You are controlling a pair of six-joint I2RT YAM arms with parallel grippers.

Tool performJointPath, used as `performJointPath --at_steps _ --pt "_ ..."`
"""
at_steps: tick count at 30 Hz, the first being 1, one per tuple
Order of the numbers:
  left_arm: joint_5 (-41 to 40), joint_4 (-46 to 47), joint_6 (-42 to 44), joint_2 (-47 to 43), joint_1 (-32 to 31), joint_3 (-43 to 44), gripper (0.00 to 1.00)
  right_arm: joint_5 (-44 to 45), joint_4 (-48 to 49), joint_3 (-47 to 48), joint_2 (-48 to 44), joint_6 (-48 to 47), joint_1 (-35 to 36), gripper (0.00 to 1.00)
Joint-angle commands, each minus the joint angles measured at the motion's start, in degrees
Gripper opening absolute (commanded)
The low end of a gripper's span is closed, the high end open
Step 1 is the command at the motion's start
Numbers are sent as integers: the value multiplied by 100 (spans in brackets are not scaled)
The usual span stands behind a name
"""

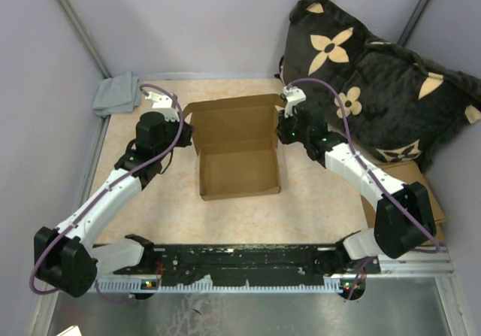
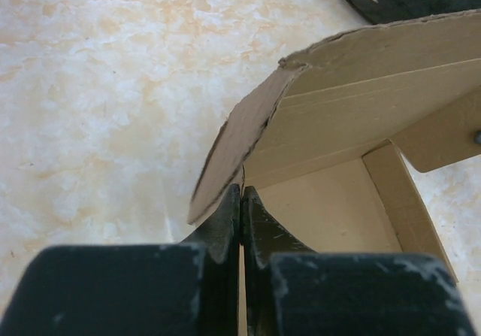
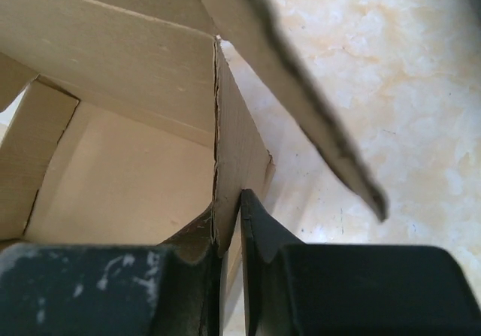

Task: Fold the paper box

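Two grips, one on each side of the paper box (image 1: pixel 239 167). I have the left gripper (image 2: pixel 241 195) clenched on the left side flap of the box's raised lid. The right gripper (image 3: pixel 230 201) pinches the lid's right side flap, with thin card sandwiched between its fingers.

The box sits in the middle of the table (image 1: pixel 316 201), its tray part flat down with the side walls raised. The lid panel rises from the rear edge and leans back, open.

I judge the symmetrical hold is there to guide the lid by its side flaps as it gets folded. The lid is not yet shut, so the fold looks past halfway.

A grey cloth (image 1: pixel 115 95) lies beyond the box's left rear corner and a dark flowered cushion (image 1: pixel 376 73) beyond its right rear. Both are apart from it.
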Motion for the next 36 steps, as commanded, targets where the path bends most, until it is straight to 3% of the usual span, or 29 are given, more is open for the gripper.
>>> performJointPath --at_steps 1,16,26,36 --pt "344 258 -309 -120 -113 -174 0 -285 458 30 -89 427 52 8" --pt "403 577 -347 -26 -257 -187 0 55 1770 -530 -332 981 73 0" --pt "340 1134 6 239 -346 52 0 446 3133 -680 -312 752 182 0" --pt "104 2087 -58 545 -349 -503 0 760 4420 -1360 225 424 464 1"
